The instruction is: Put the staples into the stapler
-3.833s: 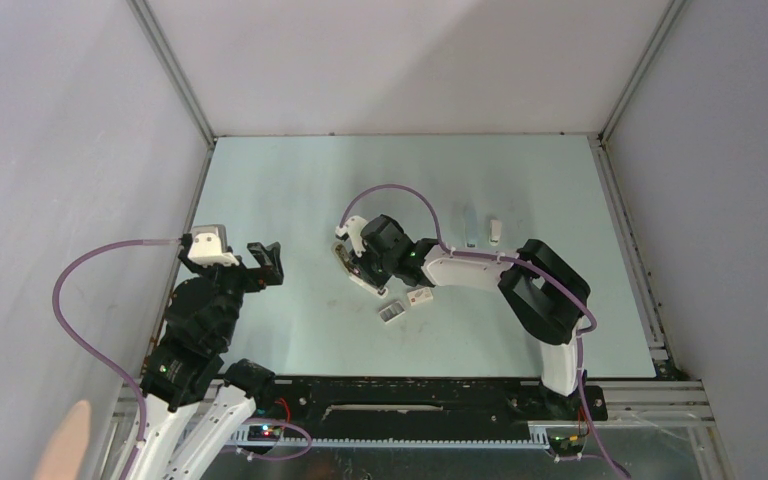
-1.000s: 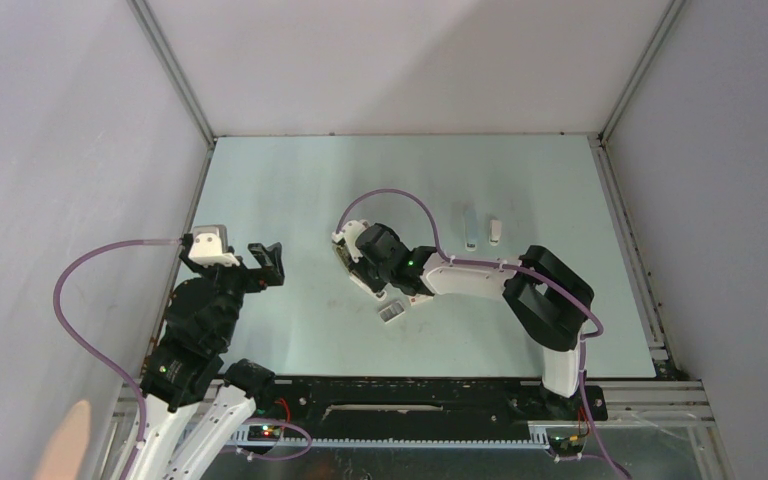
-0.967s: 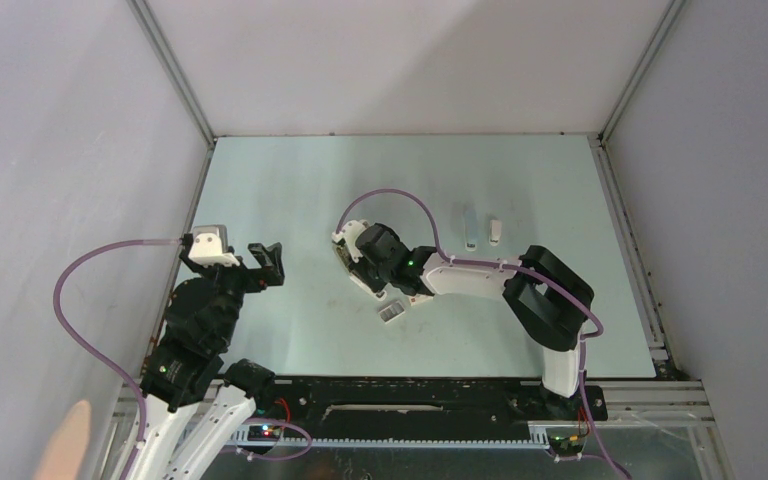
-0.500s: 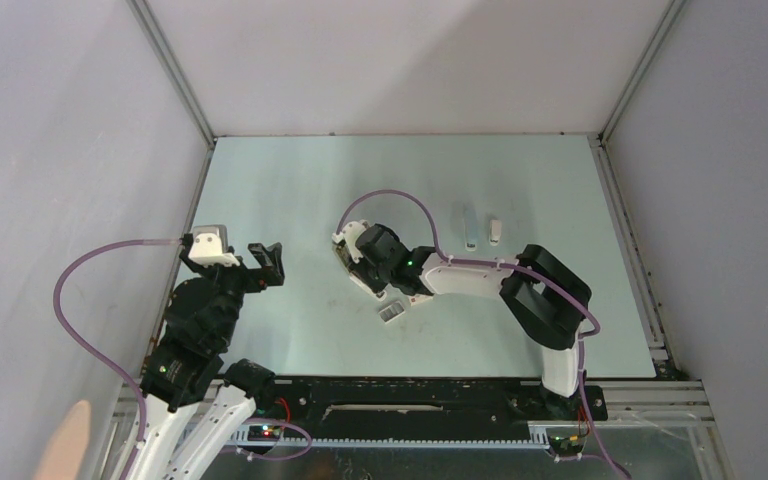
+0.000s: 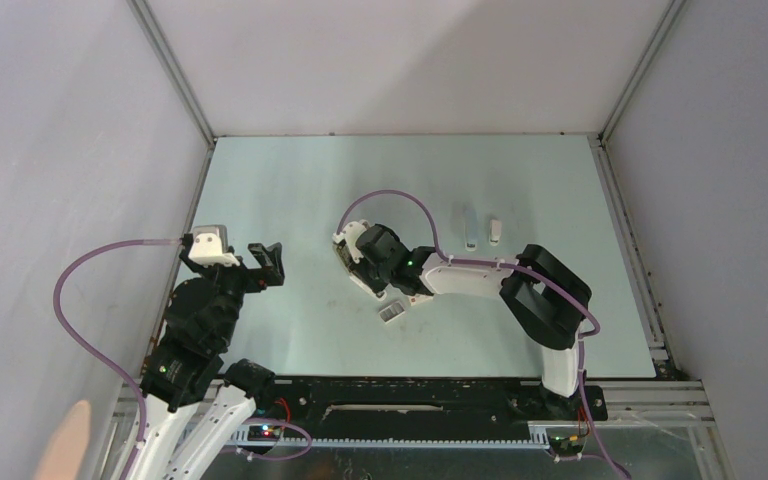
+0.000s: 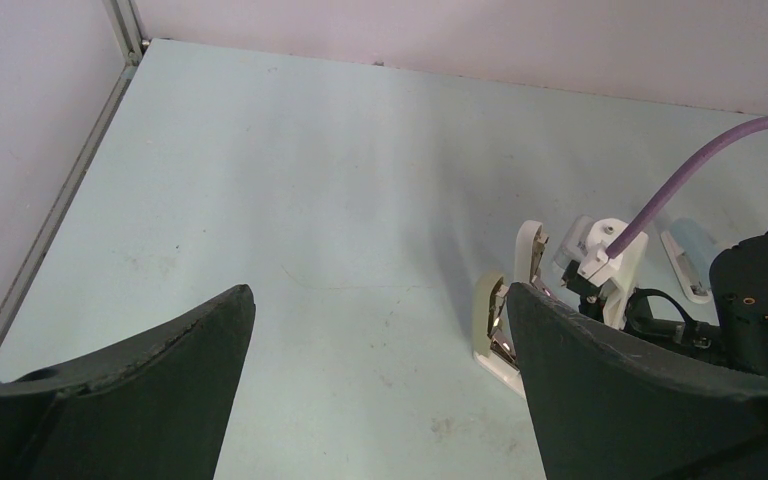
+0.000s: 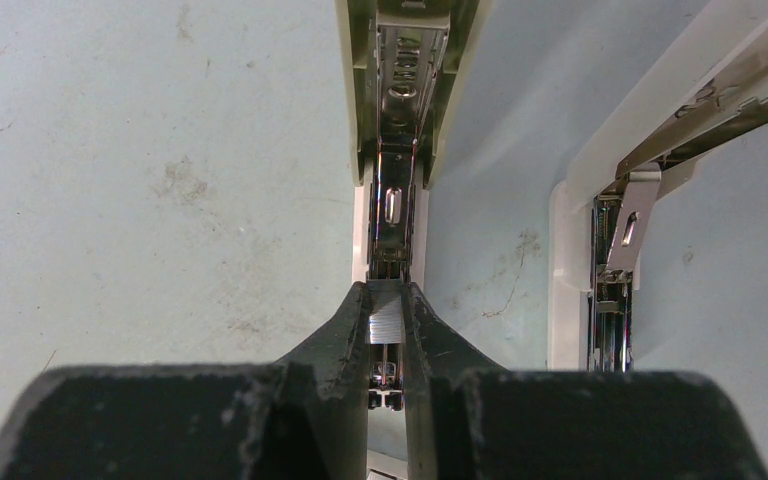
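Right gripper [image 7: 387, 298]: the two fingers are pressed on a short silvery strip of staples [image 7: 386, 322], which sits between their tips.
Staples: held over the near end of the metal channel of the stapler [image 7: 401, 70]; I cannot tell whether they touch it.
Stapler: lies opened near the middle of the table [image 5: 290, 190], with a white part with a metal spring beside the channel.
Left gripper [image 6: 380, 295]: fingers spread wide with nothing between them, over the left side of the table, well apart from the stapler.
White tray [image 5: 391, 313]: on the table, near the right gripper.
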